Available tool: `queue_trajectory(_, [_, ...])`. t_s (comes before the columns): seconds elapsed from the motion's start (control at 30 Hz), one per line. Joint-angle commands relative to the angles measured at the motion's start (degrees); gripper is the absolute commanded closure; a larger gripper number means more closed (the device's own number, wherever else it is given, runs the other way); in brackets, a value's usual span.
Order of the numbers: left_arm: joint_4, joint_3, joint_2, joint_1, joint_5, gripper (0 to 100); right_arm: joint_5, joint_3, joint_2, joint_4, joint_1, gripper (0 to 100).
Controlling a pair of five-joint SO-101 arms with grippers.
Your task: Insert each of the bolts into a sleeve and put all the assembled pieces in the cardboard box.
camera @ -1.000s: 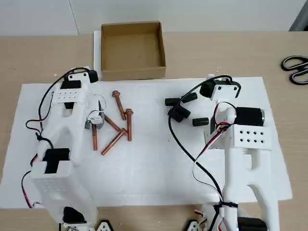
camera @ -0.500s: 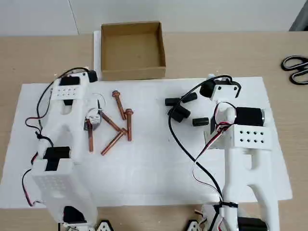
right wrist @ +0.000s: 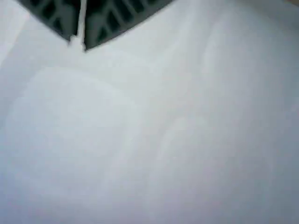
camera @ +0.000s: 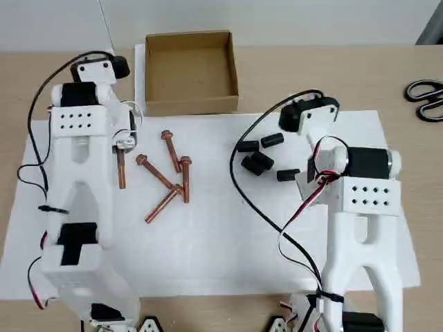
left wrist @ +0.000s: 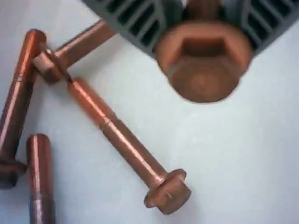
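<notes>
A wooden table [camera: 387,76] carried a white foam sheet [camera: 221,242], on which all work took place.

**Held part.** One copper bolt [camera: 122,171] was off the sheet, clamped at its head end by the left gripper [camera: 122,145]. In the left wrist view the hexagonal head [left wrist: 203,60] sat tight between the two dark jaws. In the high view its long axis ran from the jaws toward the near edge of the sheet. Whether it hung plumb or tilted could not be established.

**Governing relation.** The black sleeves [camera: 247,146] lay to the right of the held bolt, well apart from it. Four loose bolts [camera: 163,205] lay between them. The sleeves were nearer the right gripper [camera: 302,116], which stood just beside them. Its state could not be determined. Mating would probably require the right arm to present a sleeve in line with the shank.

**Surroundings.** The cardboard box [camera: 190,104] stood at the far edge of the sheet, with no parts visible in it. Scissors [camera: 423,93] lay at the far right.

**Change.** One second earlier the left gripper was low over the bolt pile. It had since lifted the bolt and drawn it toward the left and far side. The right arm had shifted slightly, and the sleeves had not moved.
</notes>
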Motion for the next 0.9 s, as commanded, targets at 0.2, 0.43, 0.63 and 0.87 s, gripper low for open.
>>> queue_trajectory(0.2, [1.23,-0.22,-4.4,0.26,-8.53,99,23.03,-2.64,6.46,-0.57,-4.53,96.0])
queue_trajectory(0.43, [1.23,1.98,-4.31,0.09,-10.02,99,31.38,-2.64,11.38,-0.66,-8.4,96.0])
queue_trajectory(0.63, [1.23,2.33,-4.31,0.0,-9.93,99,35.96,-2.64,16.04,-5.23,-6.64,95.7])
queue_trajectory(0.87, [1.23,2.51,-4.4,0.18,-9.93,99,36.84,-5.19,16.75,-6.9,-5.58,95.5])
